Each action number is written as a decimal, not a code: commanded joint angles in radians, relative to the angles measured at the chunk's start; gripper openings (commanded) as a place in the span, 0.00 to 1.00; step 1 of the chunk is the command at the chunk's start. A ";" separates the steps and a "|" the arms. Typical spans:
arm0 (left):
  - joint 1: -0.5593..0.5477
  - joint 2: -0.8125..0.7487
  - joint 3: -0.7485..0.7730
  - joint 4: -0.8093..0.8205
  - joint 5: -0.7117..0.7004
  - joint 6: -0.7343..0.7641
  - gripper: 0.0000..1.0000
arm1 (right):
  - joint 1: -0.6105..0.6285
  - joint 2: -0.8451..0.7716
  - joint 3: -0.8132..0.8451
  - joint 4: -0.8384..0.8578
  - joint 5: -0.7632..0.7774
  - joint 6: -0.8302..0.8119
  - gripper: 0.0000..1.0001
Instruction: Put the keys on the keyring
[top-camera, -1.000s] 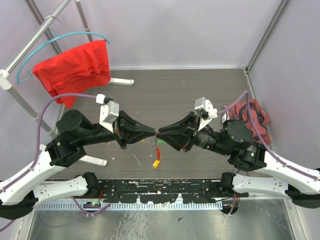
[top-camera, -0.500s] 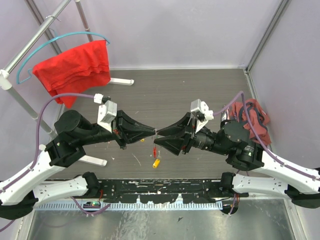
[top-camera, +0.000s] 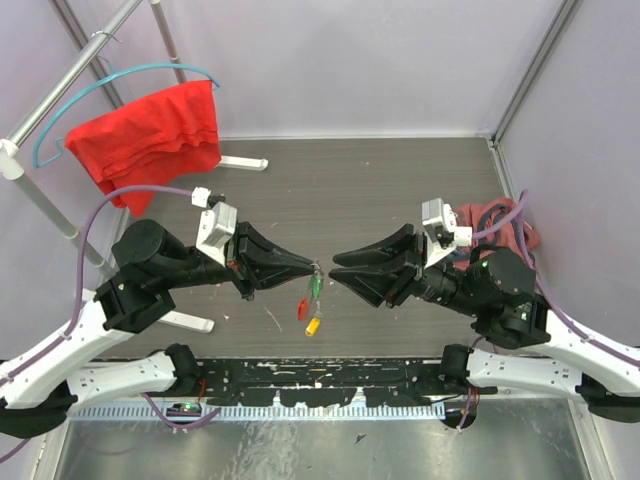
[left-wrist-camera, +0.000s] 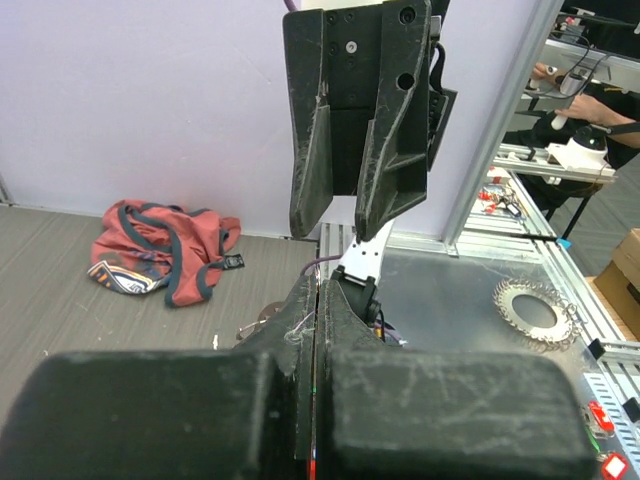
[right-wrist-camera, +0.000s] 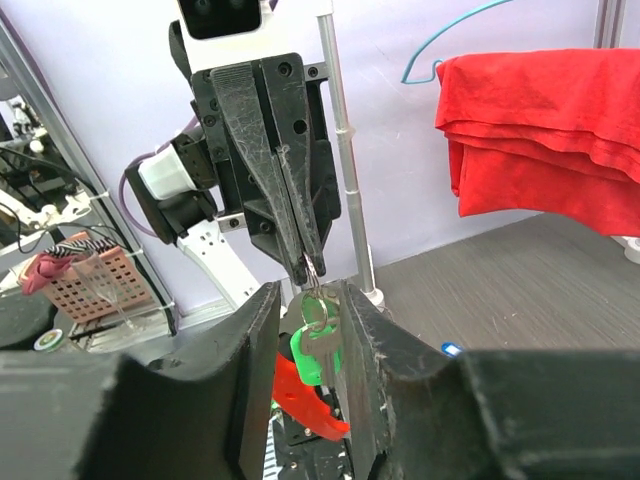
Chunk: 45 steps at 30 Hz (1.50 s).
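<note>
My left gripper (top-camera: 314, 267) is shut on the thin wire loop of the keyring (right-wrist-camera: 313, 275) and holds it above the table. A green-tagged key (top-camera: 316, 287) hangs from the loop, and the keyring's red bar (top-camera: 303, 309) hangs below it. Both show in the right wrist view, the green key (right-wrist-camera: 320, 350) in front of the red bar (right-wrist-camera: 305, 402). My right gripper (top-camera: 337, 268) is open, just right of the hanging key, with a finger on each side of it in its wrist view (right-wrist-camera: 308, 292). A yellow-tagged key (top-camera: 313, 326) lies on the table below.
A large red cloth (top-camera: 150, 130) hangs on a teal hanger from a metal rack at the back left. A red and blue bag (top-camera: 503, 222) lies at the right, behind my right arm. The rack's white foot (top-camera: 240, 162) lies on the table.
My right gripper has opened and drawn back to the right, away from the left gripper's tip. The green key and red bar now hang freely from the left gripper.
</note>
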 joint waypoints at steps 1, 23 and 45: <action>-0.004 0.007 0.004 0.059 0.042 -0.019 0.00 | 0.003 0.026 0.020 0.047 -0.023 -0.024 0.36; -0.004 0.008 -0.004 0.072 0.045 -0.025 0.00 | 0.004 0.050 0.030 0.051 -0.093 -0.046 0.08; -0.003 0.066 0.123 -0.176 0.159 0.046 0.36 | 0.004 0.110 0.347 -0.545 -0.093 -0.272 0.01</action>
